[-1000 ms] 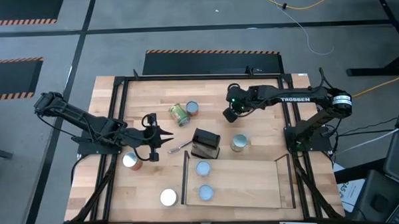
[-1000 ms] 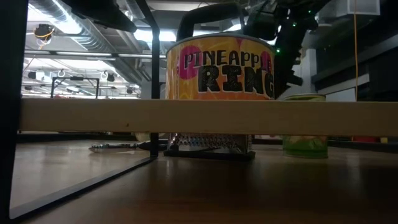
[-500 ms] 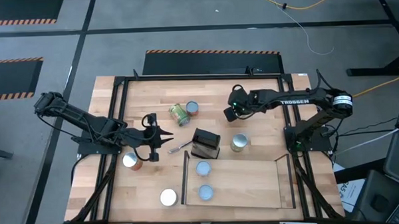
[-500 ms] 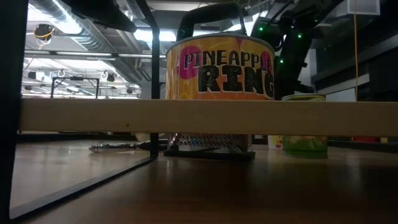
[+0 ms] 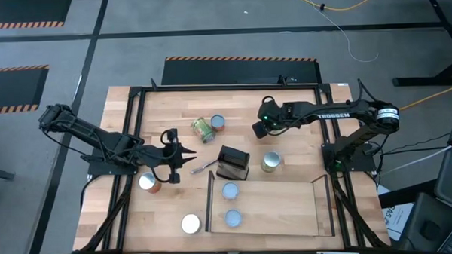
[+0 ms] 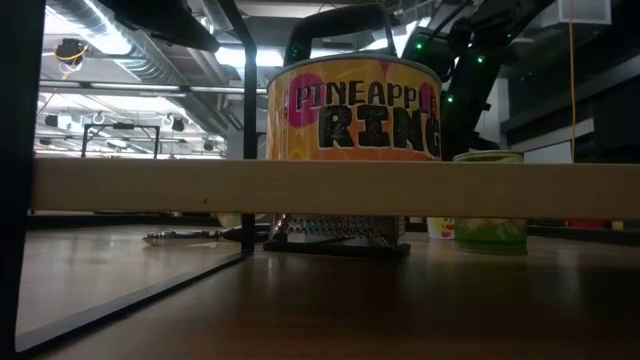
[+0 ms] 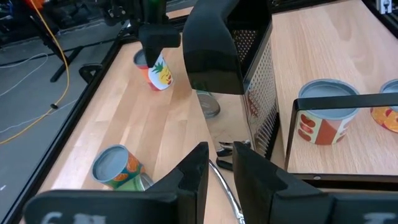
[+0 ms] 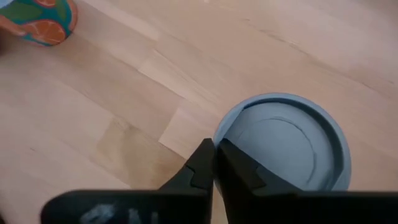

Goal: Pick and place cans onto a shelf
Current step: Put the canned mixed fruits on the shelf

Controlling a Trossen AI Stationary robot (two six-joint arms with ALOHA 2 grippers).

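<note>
My right gripper (image 5: 261,129) hangs shut over the far middle of the table, its tips (image 8: 214,163) at the edge of an upright can's blue-grey top (image 8: 283,143). This can (image 7: 158,73) has a pineapple label and stands on the wood. The shelf (image 5: 275,232) lies near the front edge, with two blue-topped cans (image 5: 230,191) standing at its left end. One is the pineapple can (image 6: 350,110). My left gripper (image 5: 188,153) waits open at the left, above a metal utensil (image 5: 201,168). My right gripper points steeply down with its shut fingertips (image 8: 202,162) over the rim of the can's top (image 8: 227,134). Whether they touch the rim I cannot tell. The can stands upright on the table.
A black-topped box grater (image 5: 233,163) stands mid-table, a silver-topped can (image 5: 271,162) to its right. A green can (image 5: 203,129) lies on its side by an upright one (image 5: 218,123). More cans stand at the left (image 5: 148,182) and front left (image 5: 190,223).
My right gripper has sunk a little toward the table and rolled about its own line. In the low view the pale foot of a can now shows on the table beside the grater, where it did not show a second ago.
</note>
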